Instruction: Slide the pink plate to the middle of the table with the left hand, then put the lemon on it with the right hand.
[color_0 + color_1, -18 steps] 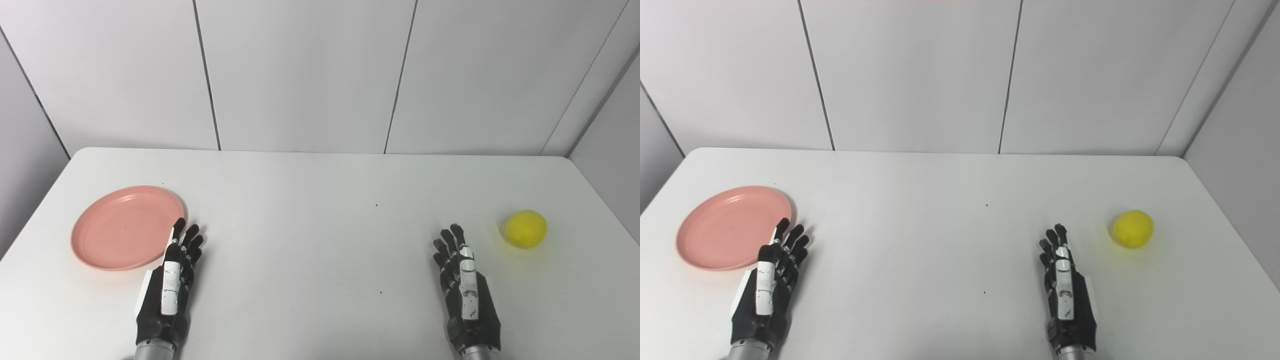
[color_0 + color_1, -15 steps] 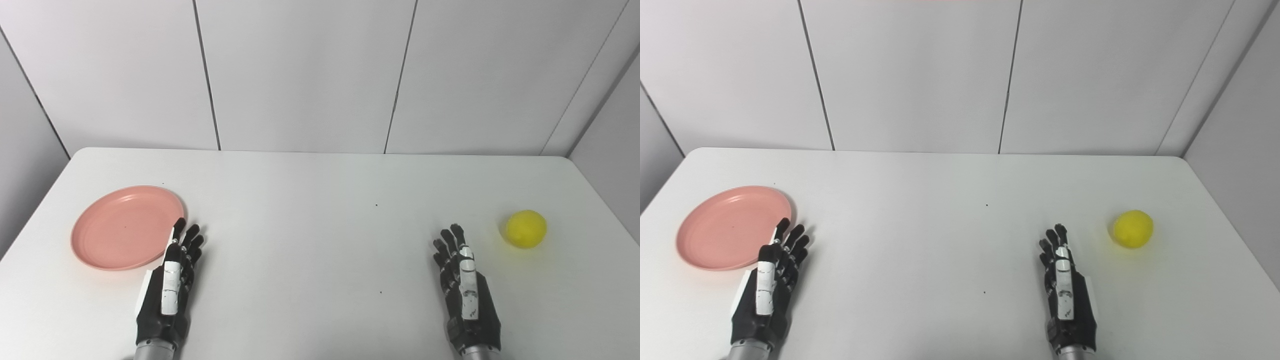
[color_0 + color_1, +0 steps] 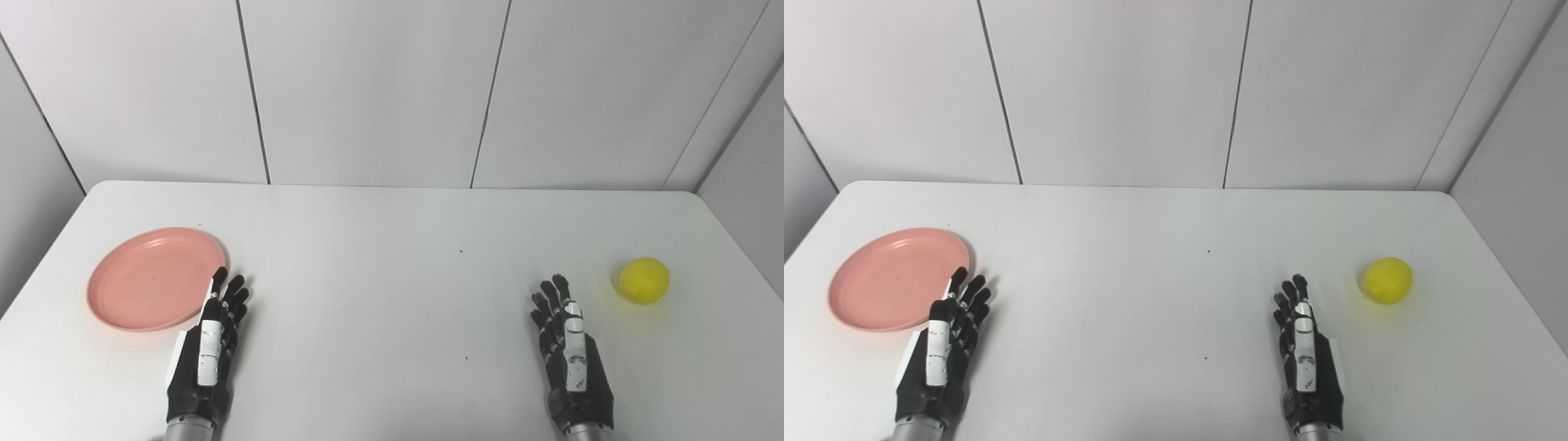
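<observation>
A pink plate (image 3: 147, 282) lies on the left side of the white table (image 3: 380, 294). A yellow lemon (image 3: 644, 280) rests near the right side. My left hand (image 3: 208, 349) lies flat at the front left, fingers stretched out and apart, its tips just at the plate's right rim; whether they touch it is unclear. My right hand (image 3: 569, 355) lies open at the front right, fingers straight, a short gap left of and below the lemon. Neither hand holds anything.
Grey wall panels (image 3: 367, 92) stand behind the table's far edge and close in on both sides. Two tiny dark specks (image 3: 461, 250) mark the tabletop between the hands.
</observation>
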Controlling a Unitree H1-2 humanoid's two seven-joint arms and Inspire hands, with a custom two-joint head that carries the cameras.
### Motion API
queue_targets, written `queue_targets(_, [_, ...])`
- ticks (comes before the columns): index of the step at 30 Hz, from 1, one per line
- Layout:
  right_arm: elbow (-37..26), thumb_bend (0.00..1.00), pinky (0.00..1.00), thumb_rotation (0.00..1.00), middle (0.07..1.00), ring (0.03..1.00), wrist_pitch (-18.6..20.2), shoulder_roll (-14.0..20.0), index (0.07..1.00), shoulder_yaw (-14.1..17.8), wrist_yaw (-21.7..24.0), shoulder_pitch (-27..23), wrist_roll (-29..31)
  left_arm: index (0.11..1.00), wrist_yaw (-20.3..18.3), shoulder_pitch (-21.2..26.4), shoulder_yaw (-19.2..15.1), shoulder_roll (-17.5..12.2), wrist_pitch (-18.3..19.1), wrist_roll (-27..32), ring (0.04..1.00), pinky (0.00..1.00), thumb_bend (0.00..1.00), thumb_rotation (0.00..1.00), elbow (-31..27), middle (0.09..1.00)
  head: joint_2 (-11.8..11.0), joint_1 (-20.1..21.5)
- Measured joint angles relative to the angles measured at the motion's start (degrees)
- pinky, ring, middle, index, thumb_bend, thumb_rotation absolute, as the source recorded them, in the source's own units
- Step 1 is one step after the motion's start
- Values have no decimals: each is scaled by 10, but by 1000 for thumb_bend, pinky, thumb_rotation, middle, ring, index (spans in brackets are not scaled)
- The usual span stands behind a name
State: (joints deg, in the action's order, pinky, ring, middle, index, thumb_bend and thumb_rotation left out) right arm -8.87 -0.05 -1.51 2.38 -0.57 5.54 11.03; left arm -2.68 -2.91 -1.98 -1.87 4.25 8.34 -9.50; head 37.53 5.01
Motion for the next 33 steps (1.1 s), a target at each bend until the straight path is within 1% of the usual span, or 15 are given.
queue_targets(1, [0,722,1000,986,978,971,0,0,994,0,0,0,0,988,0,0,0,0,0,0,964,1000,924,963,0,967,0,0])
queue_targets(3, [0,721,1000,984,976,969,0,1,993,0,1,0,2,985,0,0,1,0,0,-1,960,1000,927,961,1,964,-6,-16])
queue_targets(5, [1,717,1000,977,979,971,0,4,996,0,2,0,7,977,1,0,2,2,-1,-4,951,1000,928,959,1,956,-7,-18])
queue_targets(7, [4,705,1000,976,984,976,0,7,999,3,8,0,14,969,6,0,3,6,-4,-12,942,993,928,950,3,949,-19,-53])
queue_targets(9, [6,697,1000,977,988,981,-1,12,1000,6,16,0,23,964,13,0,5,12,-7,-14,937,983,923,942,5,945,-19,-53])
queue_targets(11, [11,696,1000,975,991,988,-1,19,1000,12,24,-2,35,960,18,0,7,19,-12,-19,932,971,917,937,8,942,-32,-95])
queue_targets(12, [12,696,1000,976,993,990,-1,21,1000,14,26,-3,38,959,20,1,10,23,-16,-25,931,969,912,936,10,940,-33,-98])
queue_targets(13, [15,696,1000,980,996,994,-1,23,1000,17,29,-5,42,956,22,1,13,27,-21,-29,930,967,900,935,13,938,-39,-112])
queue_targets(14, [16,696,1000,980,996,994,-1,27,1000,20,34,-7,46,956,23,1,16,31,-24,-33,930,967,899,935,15,938,-40,-113])
queue_targets(15, [18,692,1000,980,999,998,-1,29,1000,22,38,-8,52,953,24,1,19,36,-26,-37,929,965,885,932,16,934,-44,-125])
queue_targets(19, [23,684,1000,994,1000,1000,-1,40,1000,29,51,-11,64,959,29,1,26,53,-36,-50,939,967,872,931,26,941,-49,-137])
queue_targets(21, [27,679,1000,999,1000,1000,-1,46,1000,32,55,-13,65,956,31,2,29,56,-38,-52,939,966,861,928,27,941,-56,-151])
queue_targets(24, [31,692,1000,992,1000,1000,-1,53,1000,35,64,-16,71,954,36,3,28,61,-40,-52,940,966,862,918,30,941,-59,-157])
queue_targets(28, [35,685,1000,988,1000,1000,-1,54,1000,40,65,-18,77,957,37,6,29,69,-45,-52,941,969,853,917,35,943,-68,-181])
queue_targets(33, [36,690,1000,994,1000,1000,-1,55,1000,42,67,-19,84,960,38,10,34,70,-51,-54,942,968,867,906,44,946,-75,-196])
